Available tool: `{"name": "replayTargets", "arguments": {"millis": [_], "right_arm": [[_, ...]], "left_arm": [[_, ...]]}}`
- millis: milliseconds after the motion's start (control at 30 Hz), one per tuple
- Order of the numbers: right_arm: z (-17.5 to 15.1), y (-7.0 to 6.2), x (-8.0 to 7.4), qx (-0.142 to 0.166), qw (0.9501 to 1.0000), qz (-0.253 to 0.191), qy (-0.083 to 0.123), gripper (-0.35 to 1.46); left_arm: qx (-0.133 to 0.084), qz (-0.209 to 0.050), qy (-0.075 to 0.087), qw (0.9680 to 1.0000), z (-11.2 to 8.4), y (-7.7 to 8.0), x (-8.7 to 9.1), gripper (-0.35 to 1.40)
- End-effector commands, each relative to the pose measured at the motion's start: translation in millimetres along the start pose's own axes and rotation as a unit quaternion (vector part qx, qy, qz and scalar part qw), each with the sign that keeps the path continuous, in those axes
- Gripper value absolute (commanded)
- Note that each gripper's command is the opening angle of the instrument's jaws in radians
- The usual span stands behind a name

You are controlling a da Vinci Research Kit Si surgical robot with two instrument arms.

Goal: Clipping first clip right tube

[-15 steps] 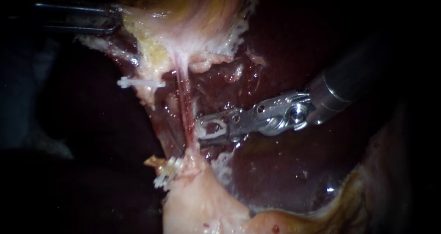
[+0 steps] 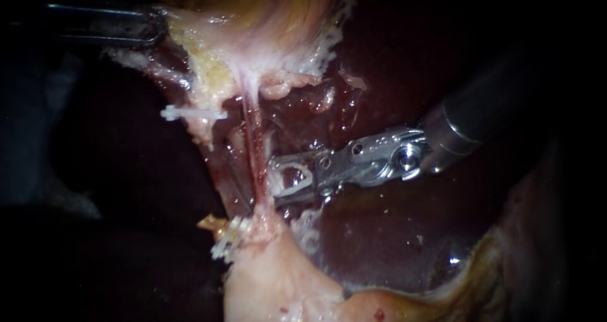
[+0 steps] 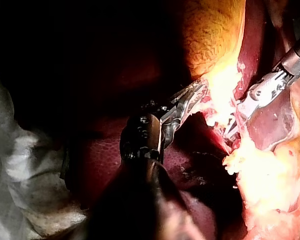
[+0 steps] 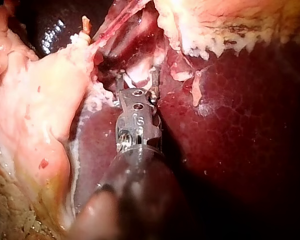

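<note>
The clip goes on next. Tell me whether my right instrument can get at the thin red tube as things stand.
Probably yes. The right instrument has its jaws open right beside the red tube, and nothing lies between them.

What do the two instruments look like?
Both have slim dark shafts. Right instrument: polished metal collar, silver hinged end effector with round pins and slotted tips. Left instrument: dark wrist joint, silvery toothed end effector.

Endo view dim, edges black; glints on right instrument (image 2: 275,181); wrist views w/ glare on tissue (image 3: 262,172)
</note>
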Motion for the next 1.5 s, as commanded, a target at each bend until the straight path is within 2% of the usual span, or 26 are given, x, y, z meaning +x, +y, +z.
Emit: {"name": "replayTargets", "arguments": {"millis": [33,633,933,1233,1500], "right_arm": [[0.0,-0.1,-0.1,0.000,1.0000,-0.001,0.000,0.50],[-1.2,-0.4,0.0,0.004,1.0000,-0.001,0.001,0.50],[-4.0,-1.2,1.7,0.012,0.9999,0.004,0.002,0.50],[-6.4,-2.2,3.4,0.030,0.9992,0.010,0.025,0.50],[-8.4,-2.9,4.3,0.043,0.9983,0.013,0.036,0.50]], "left_arm": [[0.000,0.000,0.000,1.0000,0.0,0.0,0.0,-0.35],[0.000,0.000,0.000,1.0000,-0.1,0.0,0.0,-0.35],[0.000,-0.003,0.000,1.0000,-0.1,0.0,0.0,-0.35],[0.000,-0.003,0.000,1.0000,-0.1,0.0,0.0,-0.35],[0.000,-0.003,0.000,1.0000,-0.1,0.0,0.0,-0.35]]}}
